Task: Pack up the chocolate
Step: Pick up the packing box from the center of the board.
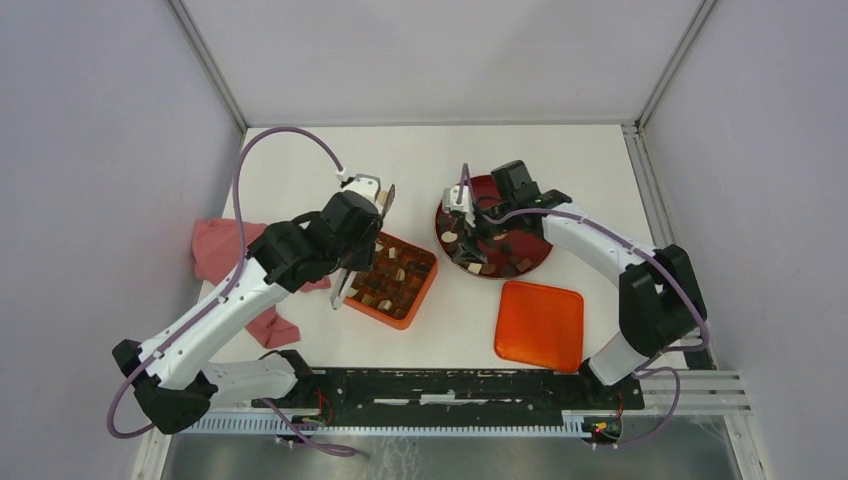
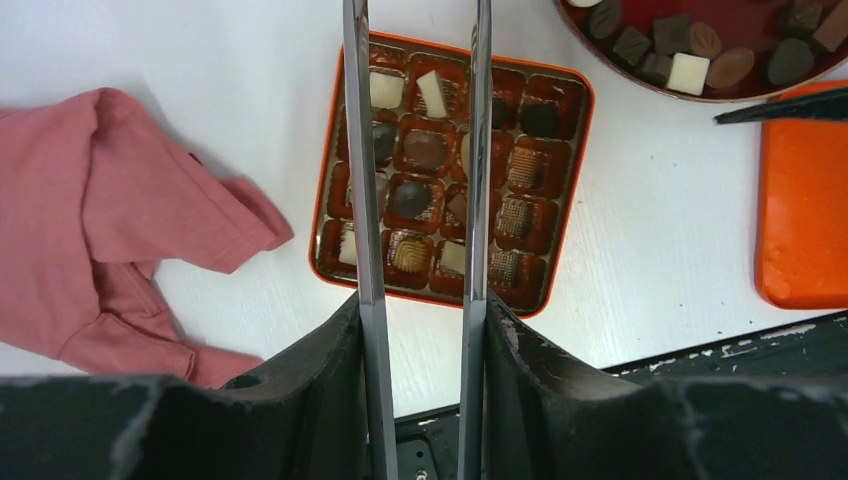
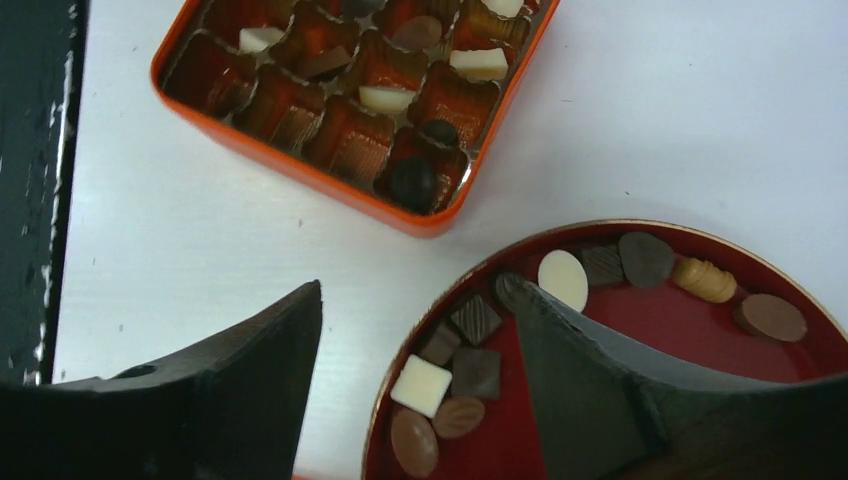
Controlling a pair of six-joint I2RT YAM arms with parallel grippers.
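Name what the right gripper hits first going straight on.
Right gripper: likely the rim of the red plate, near its chocolates, with one finger over the table. Depth is unclear.

No readable text, label or number anywhere.

Left arm and right arm with white links, black joints, looping purple cables, broad black left fingers holding thin metal tongs, broad black right fingers
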